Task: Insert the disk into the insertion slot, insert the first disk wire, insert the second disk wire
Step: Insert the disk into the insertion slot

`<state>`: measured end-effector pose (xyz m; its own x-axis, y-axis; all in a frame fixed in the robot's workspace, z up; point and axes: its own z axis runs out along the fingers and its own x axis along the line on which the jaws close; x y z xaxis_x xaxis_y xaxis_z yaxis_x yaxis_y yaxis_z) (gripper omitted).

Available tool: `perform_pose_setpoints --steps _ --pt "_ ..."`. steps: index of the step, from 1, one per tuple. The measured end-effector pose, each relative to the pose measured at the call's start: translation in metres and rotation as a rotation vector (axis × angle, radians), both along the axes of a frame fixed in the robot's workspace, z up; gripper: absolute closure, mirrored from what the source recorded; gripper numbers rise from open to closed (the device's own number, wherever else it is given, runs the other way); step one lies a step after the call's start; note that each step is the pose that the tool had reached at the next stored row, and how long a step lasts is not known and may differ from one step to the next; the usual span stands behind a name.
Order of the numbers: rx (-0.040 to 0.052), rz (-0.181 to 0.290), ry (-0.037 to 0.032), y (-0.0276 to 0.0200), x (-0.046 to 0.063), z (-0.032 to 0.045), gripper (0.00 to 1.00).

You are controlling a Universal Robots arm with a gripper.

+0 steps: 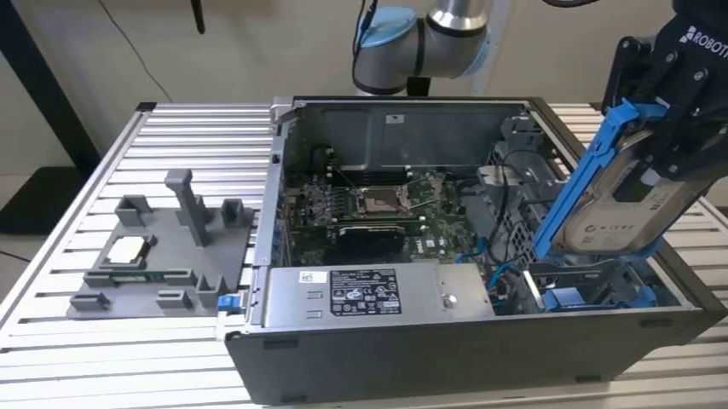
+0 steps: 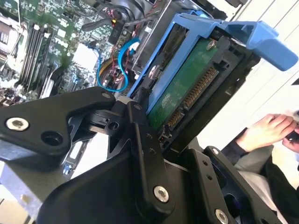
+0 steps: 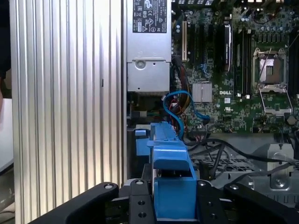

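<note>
My gripper [image 1: 663, 141] is shut on the disk [image 1: 623, 204], a silver-grey drive with a white label in a bright blue caddy. It holds the disk tilted on edge above the open computer case's corner at the exterior view's right. The insertion slot [image 1: 594, 296], a grey bay with blue rails, lies just below the disk's lower end. In the second wrist view the black fingers [image 2: 140, 135] clamp the disk [image 2: 184, 88] with its green board and connectors showing. In the first wrist view the caddy [image 3: 170, 163] sits between the fingers [image 3: 140, 200]. Blue wires [image 3: 176, 103] curl by the motherboard.
The open case holds a motherboard [image 1: 376, 204] and a grey power-supply box [image 1: 364, 294] along its front. A grey fixture plate [image 1: 159, 256] lies on the slatted table at the exterior view's left. A person's hand [image 2: 266, 130] is beside the table.
</note>
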<state>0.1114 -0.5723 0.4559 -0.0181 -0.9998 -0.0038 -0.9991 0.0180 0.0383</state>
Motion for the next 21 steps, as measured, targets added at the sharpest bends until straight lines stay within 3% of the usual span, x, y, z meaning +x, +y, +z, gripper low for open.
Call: perform_pose_setpoints --steps 21 --pt "0.0008 0.000 0.0000 0.0000 0.001 -0.0211 0.68"
